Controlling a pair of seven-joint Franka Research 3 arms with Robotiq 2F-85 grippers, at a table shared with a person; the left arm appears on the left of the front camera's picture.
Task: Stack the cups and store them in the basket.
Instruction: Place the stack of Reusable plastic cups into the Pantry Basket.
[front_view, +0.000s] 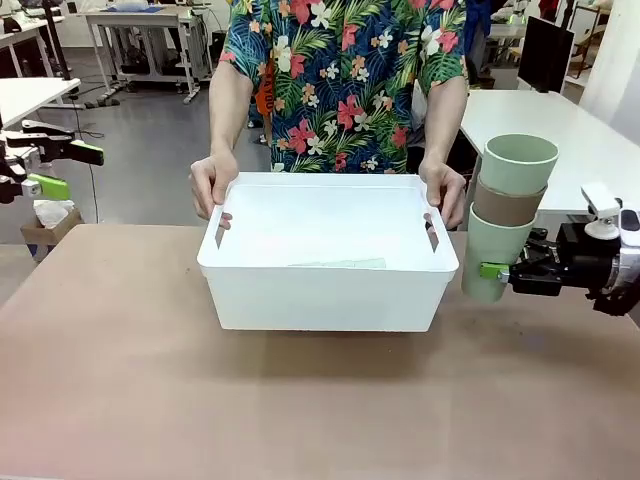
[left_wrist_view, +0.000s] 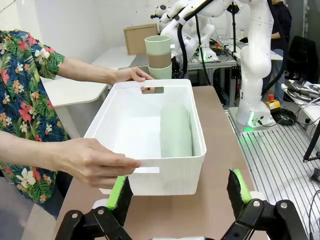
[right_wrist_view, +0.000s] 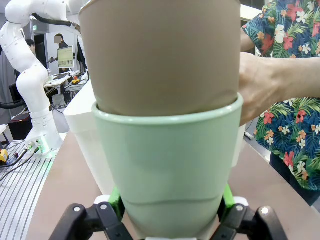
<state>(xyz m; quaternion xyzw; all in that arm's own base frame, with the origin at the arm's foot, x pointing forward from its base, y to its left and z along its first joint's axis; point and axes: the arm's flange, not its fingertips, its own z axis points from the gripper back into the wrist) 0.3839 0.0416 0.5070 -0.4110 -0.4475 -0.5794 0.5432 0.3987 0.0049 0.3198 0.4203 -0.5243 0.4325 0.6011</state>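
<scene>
Brown table (front_view: 150, 380): right gripper (front_view: 490, 272) clamps the lowest of three stacked cups (front_view: 508, 210), upright just beside the basket (front_view: 327, 295); left gripper (front_view: 65, 170) hangs spread wide, well apart.

A brown matte counter (front_view: 120, 380) lies under soft, even light, with a smooth grey floor (front_view: 150, 150) beyond it. A metal-legged workbench (front_view: 140, 20) stands at the back. There is 1 white side table (front_view: 25, 95) at the left and 1 long white table (front_view: 590, 130) at the right, near a dark monitor (front_view: 545, 50). A cardboard box (front_view: 45, 232) sits on the floor. The left wrist view shows a plain white wall (left_wrist_view: 90, 25) behind a brown board (left_wrist_view: 140, 39).
</scene>
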